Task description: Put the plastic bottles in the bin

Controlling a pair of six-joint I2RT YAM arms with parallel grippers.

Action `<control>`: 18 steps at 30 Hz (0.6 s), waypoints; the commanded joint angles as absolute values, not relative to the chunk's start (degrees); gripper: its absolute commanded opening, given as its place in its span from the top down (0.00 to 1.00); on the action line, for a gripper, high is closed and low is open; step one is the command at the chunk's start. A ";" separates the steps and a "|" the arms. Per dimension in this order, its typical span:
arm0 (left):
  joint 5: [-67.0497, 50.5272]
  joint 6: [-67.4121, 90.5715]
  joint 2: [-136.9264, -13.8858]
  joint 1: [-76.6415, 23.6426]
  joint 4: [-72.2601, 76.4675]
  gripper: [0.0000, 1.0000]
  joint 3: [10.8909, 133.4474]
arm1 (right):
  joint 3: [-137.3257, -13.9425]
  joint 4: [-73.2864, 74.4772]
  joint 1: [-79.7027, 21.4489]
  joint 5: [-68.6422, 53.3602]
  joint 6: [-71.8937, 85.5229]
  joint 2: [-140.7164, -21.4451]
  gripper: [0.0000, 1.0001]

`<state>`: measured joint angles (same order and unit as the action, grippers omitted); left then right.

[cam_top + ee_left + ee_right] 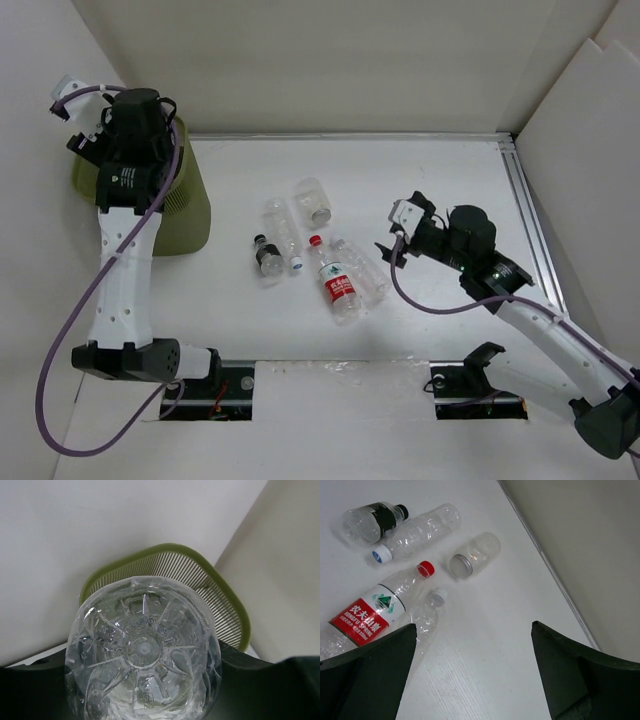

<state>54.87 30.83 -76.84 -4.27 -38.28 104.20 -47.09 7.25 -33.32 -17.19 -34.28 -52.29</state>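
One clear bottle (142, 650) in left pincer (150, 690), over bin (235, 611)

Legible print appears on one item only: the red-capped bottle (375, 611) carries a red label (362, 621) with four white Chinese characters, 农夫山泉, and the line "NONGFU SPRING" beneath them. A small green emblem sits on the white band above, and finer print under the brand name is too small to read. The dark-capped bottle (370, 522), lying left of the red-capped bottle in the overhead view, bears a black label (382, 517) with pale marks that cannot be made out. A small pale emblem (124, 178) on the left arm (118, 270), far left of the red-capped bottle in the overhead view, is likewise illegible.
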 commanded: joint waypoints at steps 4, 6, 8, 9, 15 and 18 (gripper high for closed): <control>58.97 33.39 -80.95 -4.04 -37.09 0.00 104.41 | -47.55 5.19 -33.05 -16.52 -35.42 -54.22 0.00; 58.97 33.40 -82.52 -4.04 -37.88 0.00 103.89 | -46.94 5.19 -33.05 -16.00 -35.95 -55.80 0.00; 58.97 32.00 -83.14 -4.04 -36.48 0.00 103.89 | -46.41 5.19 -33.05 -16.00 -35.95 -56.34 0.00; 58.45 31.99 -83.93 -4.04 -36.47 0.00 105.63 | -46.41 5.19 -33.05 -16.00 -36.47 -57.21 0.00; 39.34 24.64 -79.75 -4.04 -32.72 0.00 106.98 | -45.26 7.99 -33.05 -13.80 -38.50 -63.71 0.00; 21.93 20.65 -76.04 -4.04 -29.18 0.00 102.93 | -45.79 9.05 -33.66 -13.80 -39.02 -68.28 0.00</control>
